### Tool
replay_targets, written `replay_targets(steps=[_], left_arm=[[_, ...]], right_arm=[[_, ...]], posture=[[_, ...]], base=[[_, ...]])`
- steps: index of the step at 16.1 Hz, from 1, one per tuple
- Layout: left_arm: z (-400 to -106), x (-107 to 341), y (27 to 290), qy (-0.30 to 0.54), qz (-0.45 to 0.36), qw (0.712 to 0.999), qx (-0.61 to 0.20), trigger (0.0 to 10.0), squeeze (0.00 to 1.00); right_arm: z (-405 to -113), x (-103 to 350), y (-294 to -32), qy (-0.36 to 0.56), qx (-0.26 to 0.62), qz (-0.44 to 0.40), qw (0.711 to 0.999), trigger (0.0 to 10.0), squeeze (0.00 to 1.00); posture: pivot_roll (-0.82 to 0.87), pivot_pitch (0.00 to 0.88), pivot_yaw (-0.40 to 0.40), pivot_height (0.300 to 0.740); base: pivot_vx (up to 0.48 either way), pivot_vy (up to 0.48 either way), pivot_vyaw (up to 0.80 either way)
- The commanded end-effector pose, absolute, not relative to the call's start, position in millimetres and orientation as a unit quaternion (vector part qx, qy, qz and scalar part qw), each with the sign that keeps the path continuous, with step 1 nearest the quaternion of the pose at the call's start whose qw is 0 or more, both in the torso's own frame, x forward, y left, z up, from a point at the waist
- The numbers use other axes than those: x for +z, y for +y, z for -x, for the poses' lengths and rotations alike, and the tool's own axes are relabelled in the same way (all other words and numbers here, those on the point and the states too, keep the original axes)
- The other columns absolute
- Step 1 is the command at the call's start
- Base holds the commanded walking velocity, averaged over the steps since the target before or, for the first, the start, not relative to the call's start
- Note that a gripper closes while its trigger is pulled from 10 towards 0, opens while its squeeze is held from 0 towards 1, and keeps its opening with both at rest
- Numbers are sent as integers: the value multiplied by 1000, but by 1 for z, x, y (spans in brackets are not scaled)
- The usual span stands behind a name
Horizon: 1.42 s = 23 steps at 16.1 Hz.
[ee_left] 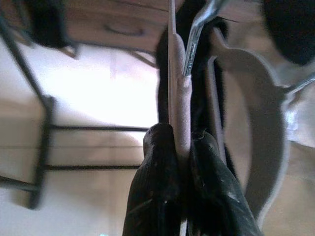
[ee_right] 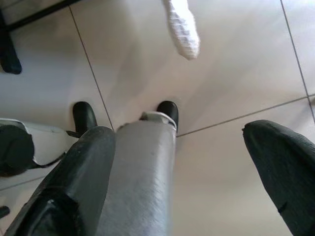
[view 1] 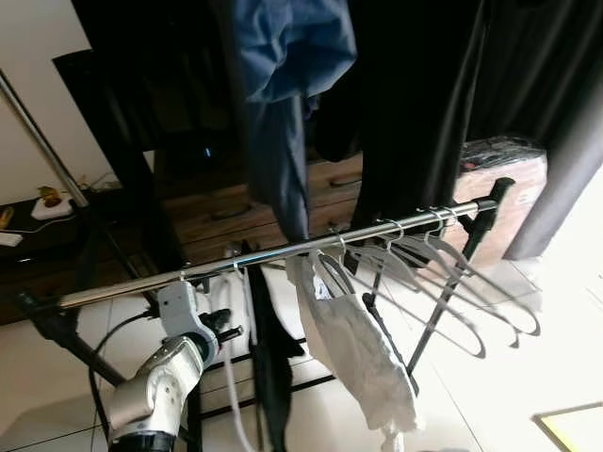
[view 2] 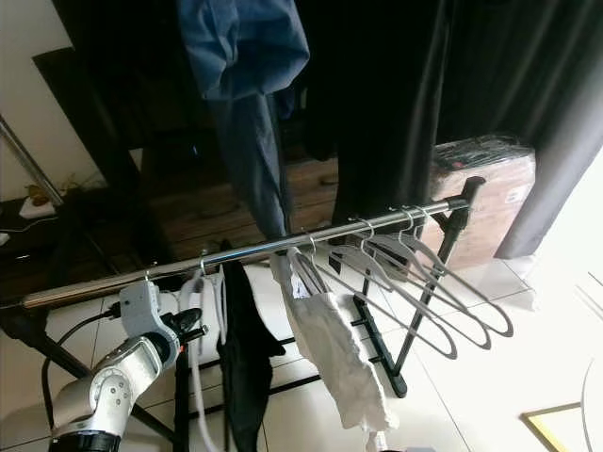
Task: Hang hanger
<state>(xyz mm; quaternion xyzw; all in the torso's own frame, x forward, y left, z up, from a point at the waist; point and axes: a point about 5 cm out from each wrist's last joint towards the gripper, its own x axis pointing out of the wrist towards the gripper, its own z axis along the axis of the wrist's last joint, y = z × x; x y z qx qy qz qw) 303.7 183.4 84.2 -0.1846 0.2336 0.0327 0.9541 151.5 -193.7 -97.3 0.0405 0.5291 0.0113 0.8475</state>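
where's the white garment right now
In the left eye view the white garment hangs from the rail near its middle, between a black garment on its left and empty hangers on its right.

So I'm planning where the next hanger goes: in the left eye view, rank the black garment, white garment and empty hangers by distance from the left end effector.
1. Black garment, just right of the left end effector.
2. White garment, mid-rail.
3. Empty hangers, at the rail's right end.

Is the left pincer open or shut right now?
Shut: the left pincer has both black fingers pressed against the white hanger just below the rail.
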Motion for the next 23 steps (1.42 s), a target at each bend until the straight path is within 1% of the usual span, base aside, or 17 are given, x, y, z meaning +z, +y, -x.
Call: replay_targets(steps=[1,3,6,8,11,13,17,19,20,21,23], left_arm=[[-290,55,187,294,179,937,65,10000,0],[-293,64,187,275,164,946,57,10000,0],[-291,66,192,252,137,956,70,10000,0],[-286,65,196,243,113,961,73,10000,0],[-286,74,204,214,104,968,83,10000,0],[-290,85,204,186,101,974,81,10000,0],[-294,94,202,167,100,978,78,10000,0],[-296,101,199,147,105,981,68,10000,0],[-296,105,201,140,97,982,76,10000,0],[-296,106,203,137,96,982,83,10000,0],[-295,108,215,142,81,980,116,10000,0]], right_arm=[[-153,-98,-182,532,16,-48,845,10000,0],[-157,-99,-161,530,25,-54,846,10000,0],[-160,-99,-144,529,33,-58,846,10000,0],[-168,-95,-140,524,33,-59,849,10000,0],[-171,-94,-141,522,31,-58,850,10000,0],[-170,-95,-145,523,28,-57,850,10000,0],[-160,-98,-159,530,19,-53,846,10000,0],[-153,-99,-175,533,9,-50,845,10000,0],[-150,-99,-184,534,5,-48,844,10000,0],[-149,-99,-187,534,4,-48,844,10000,0],[-143,-100,-200,537,-1,-45,842,10000,0]], posture=[[-9,88,10,740],[-9,88,13,740],[-11,88,16,740],[-7,87,17,740],[-4,88,17,740],[-4,87,17,740],[-7,87,17,740],[-7,89,17,740],[-7,89,18,740],[-6,91,18,740],[-3,93,17,740]], base=[[0,0,0],[0,0,0],[0,0,0],[0,0,0],[0,0,0],[0,0,0],[0,0,0],[0,0,0],[0,0,0],[0,0,0],[0,0,0]])
